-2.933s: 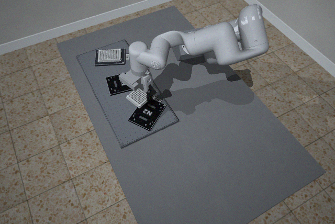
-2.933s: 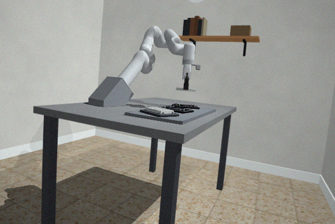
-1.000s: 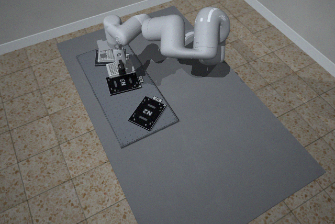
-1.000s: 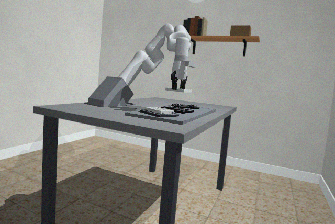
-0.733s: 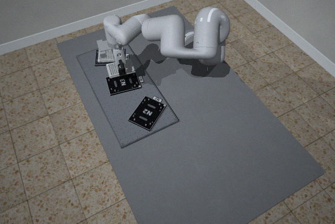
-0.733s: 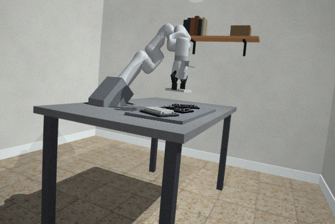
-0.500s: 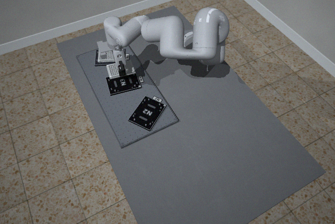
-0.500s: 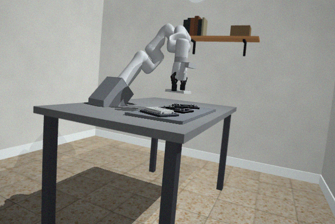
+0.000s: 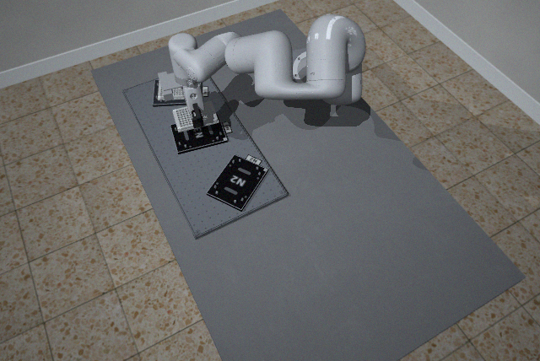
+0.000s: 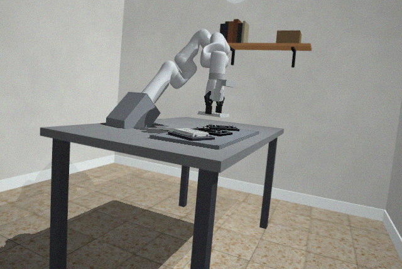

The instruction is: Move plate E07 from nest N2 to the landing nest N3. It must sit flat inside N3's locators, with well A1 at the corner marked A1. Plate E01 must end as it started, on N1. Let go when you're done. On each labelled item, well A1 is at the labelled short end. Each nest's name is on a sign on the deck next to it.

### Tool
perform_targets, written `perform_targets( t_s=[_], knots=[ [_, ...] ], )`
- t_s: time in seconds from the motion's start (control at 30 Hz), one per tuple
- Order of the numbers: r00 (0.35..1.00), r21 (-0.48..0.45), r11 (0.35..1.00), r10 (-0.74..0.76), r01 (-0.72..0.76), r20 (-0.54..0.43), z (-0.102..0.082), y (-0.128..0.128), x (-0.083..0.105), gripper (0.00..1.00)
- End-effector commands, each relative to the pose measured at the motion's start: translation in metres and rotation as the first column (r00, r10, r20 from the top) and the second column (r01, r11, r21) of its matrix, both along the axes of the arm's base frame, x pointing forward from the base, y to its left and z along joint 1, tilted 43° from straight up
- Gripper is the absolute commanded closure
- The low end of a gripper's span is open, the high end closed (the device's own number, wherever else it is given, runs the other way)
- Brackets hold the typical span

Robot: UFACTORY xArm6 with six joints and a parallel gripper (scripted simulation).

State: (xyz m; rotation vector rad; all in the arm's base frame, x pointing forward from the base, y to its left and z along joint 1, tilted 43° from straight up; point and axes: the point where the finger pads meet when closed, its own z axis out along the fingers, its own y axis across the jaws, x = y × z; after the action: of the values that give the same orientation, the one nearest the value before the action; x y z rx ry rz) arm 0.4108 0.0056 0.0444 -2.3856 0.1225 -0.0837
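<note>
My gripper (image 9: 197,120) (image 10: 214,109) is shut on plate E07 (image 9: 182,118) (image 10: 213,114), a white well plate held level and clear above the deck. It hangs over the back part of nest N3 (image 9: 201,140), a black nest with white lettering. The arm hides part of the plate, and its label does not show. Nest N2 (image 9: 237,181) is black, lies at an angle nearer the front, and holds no plate. Plate E01 (image 10: 191,132) lies on nest N1 at the back, partly hidden by the wrist in the top view.
The nests sit on a grey perforated deck board (image 9: 187,204) (image 10: 242,135) on a grey table (image 9: 348,218) (image 10: 129,139). Small signs stand beside N2 (image 9: 253,158) and N3 (image 9: 227,128). The arm's base (image 10: 132,110) stands on the table.
</note>
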Motion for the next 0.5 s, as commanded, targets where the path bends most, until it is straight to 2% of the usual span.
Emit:
perform_targets(
  t_s=[0.0, 0.47],
  knots=[
    [1.0, -0.001, 1.0, -0.001, 0.001, 0.003, -0.003, 0.003, 0.002, 1.0],
    [1.0, -0.001, 1.0, -0.001, 0.001, 0.003, -0.018, 0.016, 0.004, 1.0]
  ],
)
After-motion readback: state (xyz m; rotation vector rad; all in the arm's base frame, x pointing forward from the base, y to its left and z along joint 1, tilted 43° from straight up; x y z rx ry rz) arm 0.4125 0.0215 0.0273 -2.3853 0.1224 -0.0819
